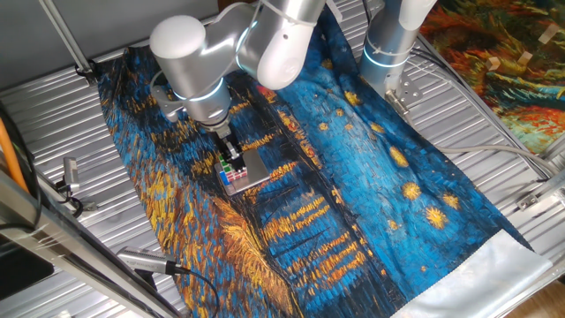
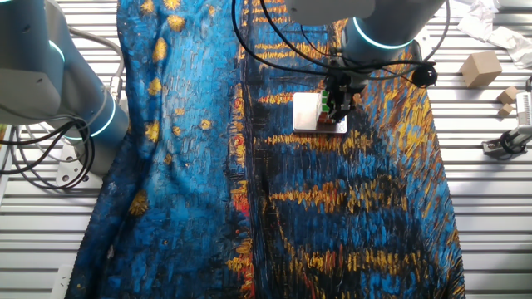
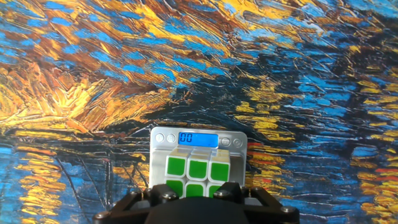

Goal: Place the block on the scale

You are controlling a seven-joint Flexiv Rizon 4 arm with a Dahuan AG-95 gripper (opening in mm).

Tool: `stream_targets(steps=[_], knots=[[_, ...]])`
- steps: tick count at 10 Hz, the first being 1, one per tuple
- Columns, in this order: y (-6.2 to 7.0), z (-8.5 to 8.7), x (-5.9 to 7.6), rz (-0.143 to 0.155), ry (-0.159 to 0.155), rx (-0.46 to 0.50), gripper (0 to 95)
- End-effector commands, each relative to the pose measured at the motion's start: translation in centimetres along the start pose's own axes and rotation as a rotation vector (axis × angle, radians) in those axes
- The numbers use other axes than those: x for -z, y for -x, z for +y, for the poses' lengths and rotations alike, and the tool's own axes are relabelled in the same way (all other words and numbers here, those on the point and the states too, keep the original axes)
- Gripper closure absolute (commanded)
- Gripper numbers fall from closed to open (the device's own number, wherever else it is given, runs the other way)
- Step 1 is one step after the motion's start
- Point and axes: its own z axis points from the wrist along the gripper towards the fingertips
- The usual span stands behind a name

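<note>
The block [image 3: 198, 169] is a small cube with a green 3x3 face toward the hand camera. It sits between my fingers, over the platform of the scale [image 3: 163, 138]. The scale is a thin silver-grey plate whose blue display strip [image 3: 198, 140] reads zeros. My gripper [image 3: 196, 194] is shut on the block from both sides. One fixed view shows the gripper [image 1: 231, 159] straight above the block [image 1: 234, 175] at the near-left end of the scale [image 1: 258, 164]. The other fixed view shows the block [image 2: 326, 105] on the right part of the scale [image 2: 306, 114]. I cannot tell whether the block touches the platform.
A blue and orange painted cloth [image 1: 353, 177] covers the slatted metal table. A second arm's base [image 2: 79, 91] stands at the cloth's edge. Wooden blocks [image 2: 480, 68] and crumpled paper [image 2: 489, 15] lie beside the cloth. A metal clamp [image 2: 507, 141] is nearby.
</note>
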Motion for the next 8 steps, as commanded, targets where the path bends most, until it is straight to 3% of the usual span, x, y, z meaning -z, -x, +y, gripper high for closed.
stream_targets(steps=[1,8], knots=[[0.06,-0.05,-0.18,-0.001,0.001,0.001,95.0],[0.08,-0.07,-0.33,-0.001,-0.003,0.002,95.0]])
